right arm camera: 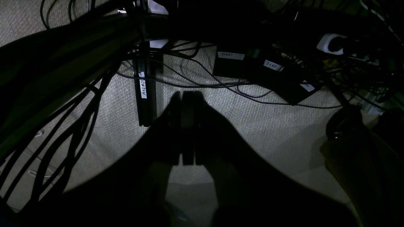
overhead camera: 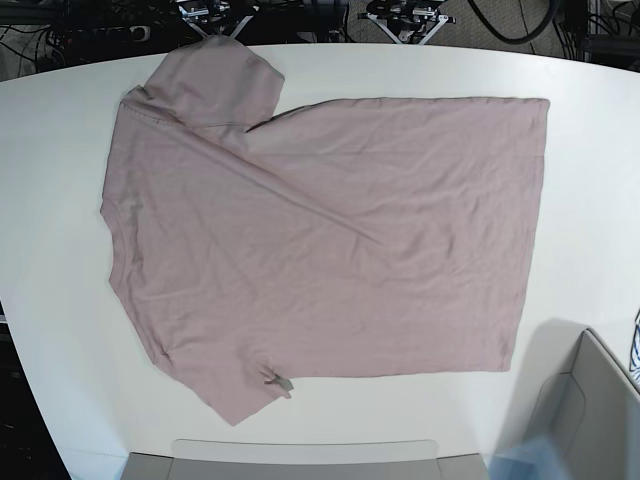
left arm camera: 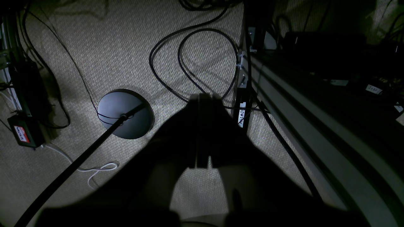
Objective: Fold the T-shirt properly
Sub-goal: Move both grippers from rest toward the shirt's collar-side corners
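The dusty-pink T-shirt (overhead camera: 330, 240) lies spread flat on the white table (overhead camera: 590, 180) in the base view, neck to the left and bottom hem to the right. One sleeve (overhead camera: 215, 85) points to the far edge, the other (overhead camera: 225, 385) to the near edge, with a small grey tag (overhead camera: 283, 383) beside it. Both grippers show at the table's far edge in the base view. My left gripper (left arm camera: 203, 96) is shut and empty, over carpet beside the table frame. My right gripper (right arm camera: 186, 93) is shut and empty, also over the floor.
A grey box (overhead camera: 590, 420) stands at the table's near right corner and a grey tray edge (overhead camera: 300, 460) at the near side. On the floor lie black cables (left arm camera: 189, 63), a round black stand base (left arm camera: 124, 113) and labelled black boxes (right arm camera: 252, 67).
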You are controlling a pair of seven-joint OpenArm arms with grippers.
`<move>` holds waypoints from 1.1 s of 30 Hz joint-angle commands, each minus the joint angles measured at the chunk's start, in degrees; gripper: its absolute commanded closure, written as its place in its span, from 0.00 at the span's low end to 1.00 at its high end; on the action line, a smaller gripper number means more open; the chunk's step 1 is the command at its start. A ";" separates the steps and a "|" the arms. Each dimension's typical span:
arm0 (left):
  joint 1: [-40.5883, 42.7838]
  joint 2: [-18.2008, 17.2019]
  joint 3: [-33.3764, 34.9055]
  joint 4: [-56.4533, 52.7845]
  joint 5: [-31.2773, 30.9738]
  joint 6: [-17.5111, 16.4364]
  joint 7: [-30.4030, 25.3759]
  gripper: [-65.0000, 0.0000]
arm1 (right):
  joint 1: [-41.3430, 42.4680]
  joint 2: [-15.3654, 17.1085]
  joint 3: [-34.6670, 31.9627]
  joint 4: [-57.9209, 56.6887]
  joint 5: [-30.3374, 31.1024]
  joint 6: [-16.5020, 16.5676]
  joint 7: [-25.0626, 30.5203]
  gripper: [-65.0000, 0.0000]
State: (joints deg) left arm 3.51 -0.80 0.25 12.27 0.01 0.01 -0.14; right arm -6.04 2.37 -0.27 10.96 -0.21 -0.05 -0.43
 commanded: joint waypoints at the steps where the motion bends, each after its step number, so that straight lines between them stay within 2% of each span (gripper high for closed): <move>1: -0.04 0.23 -0.12 0.34 0.03 0.30 -0.69 1.00 | -0.15 0.22 0.14 0.34 0.16 0.10 0.38 1.00; 25: 0.05 0.14 -0.12 0.34 0.03 0.30 -0.69 1.00 | -0.33 0.31 0.14 0.34 0.16 0.10 0.65 1.00; 29: 2.25 -1.53 -0.12 0.78 0.03 0.21 -0.69 1.00 | -2.70 1.98 0.14 1.92 0.16 0.10 0.73 1.00; 33: 6.73 -3.64 -0.12 3.86 0.03 0.21 -0.69 1.00 | -8.33 4.00 0.14 8.69 0.16 0.10 0.47 1.00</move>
State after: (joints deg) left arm 9.67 -3.99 0.25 16.01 -0.01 -0.01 -0.34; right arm -14.20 6.22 -0.27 19.51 -0.19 -0.10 -0.19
